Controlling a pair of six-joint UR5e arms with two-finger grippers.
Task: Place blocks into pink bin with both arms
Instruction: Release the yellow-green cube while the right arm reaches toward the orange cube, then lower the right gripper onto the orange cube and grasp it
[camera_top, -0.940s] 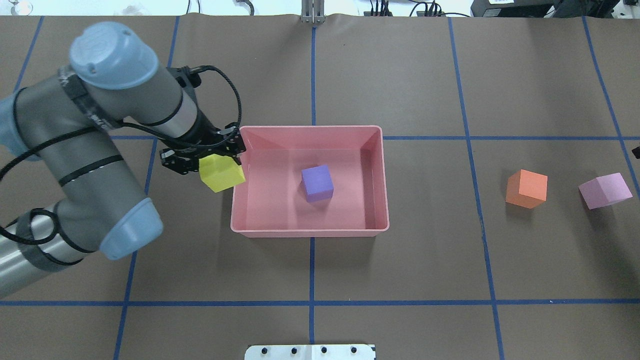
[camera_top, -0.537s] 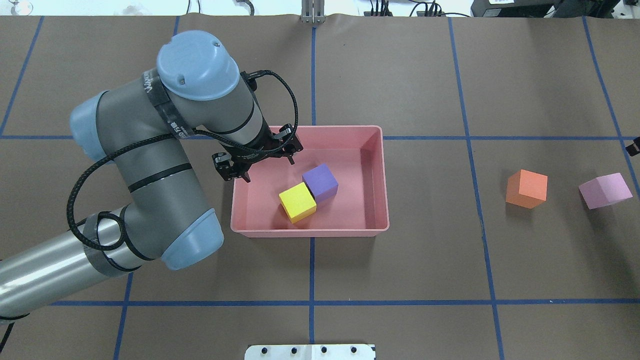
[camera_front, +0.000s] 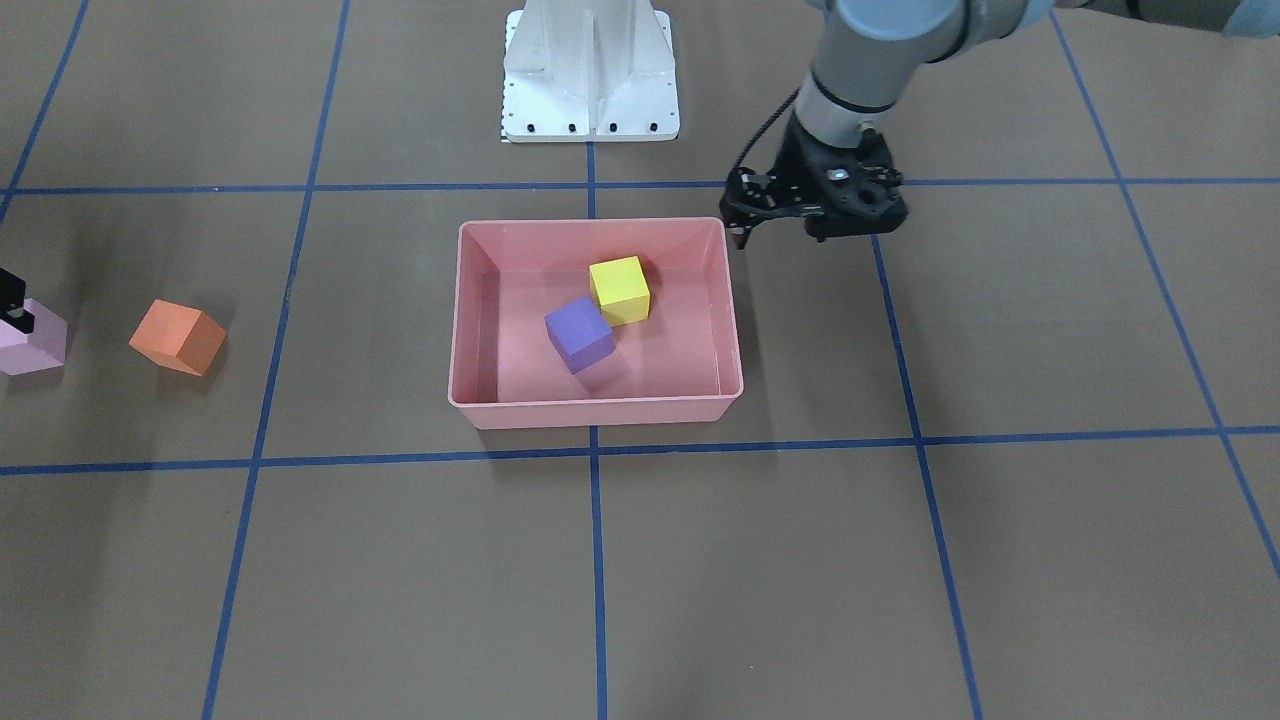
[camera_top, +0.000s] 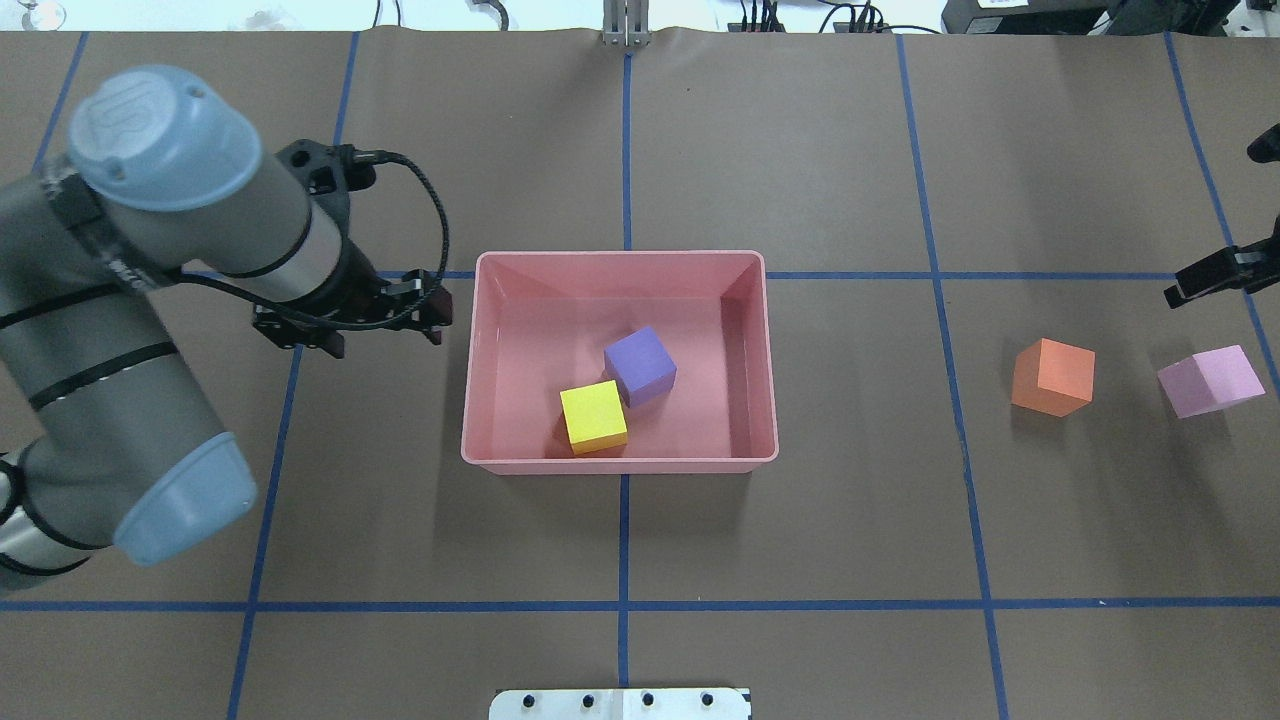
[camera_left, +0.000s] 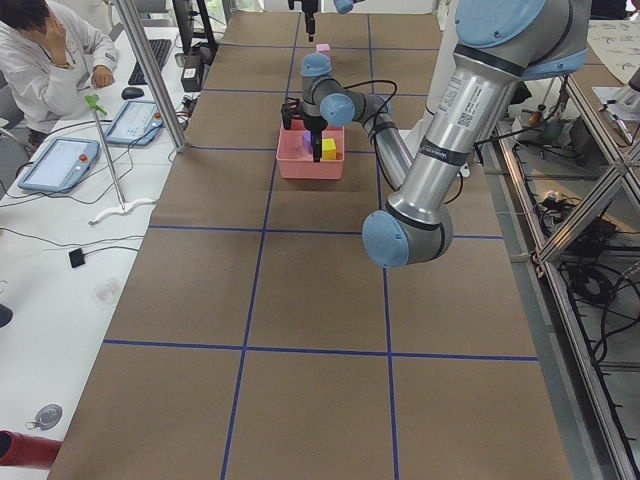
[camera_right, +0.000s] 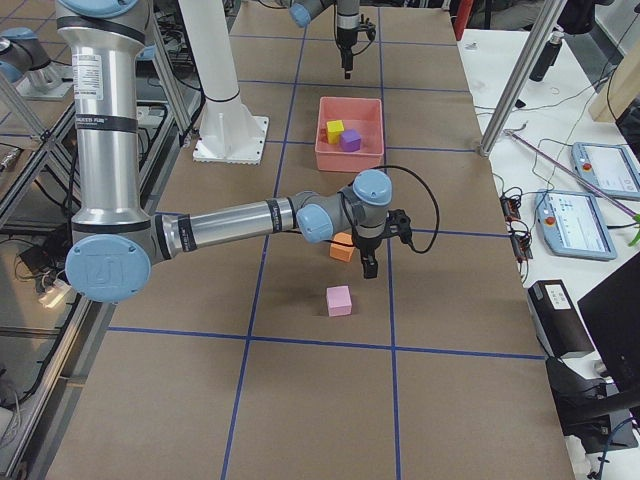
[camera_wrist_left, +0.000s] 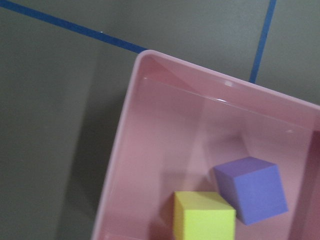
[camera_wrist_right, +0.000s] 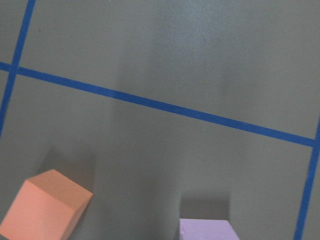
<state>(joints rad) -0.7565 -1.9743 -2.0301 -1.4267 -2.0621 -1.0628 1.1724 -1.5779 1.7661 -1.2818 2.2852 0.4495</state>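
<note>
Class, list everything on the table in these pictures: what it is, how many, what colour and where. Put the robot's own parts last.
bin: one, pink, mid-table.
yellow block: one, yellow, inside the bin.
purple block: one, purple, inside the bin, beside the yellow block.
orange block: one, orange, on the table, to the robot's right of the bin.
light pink block: one, light pink, farther right.
base: one, white, robot's edge.
left end effector: one, black, open, empty, beside the bin.
right end effector: one, black, near the orange and light pink blocks.
</note>
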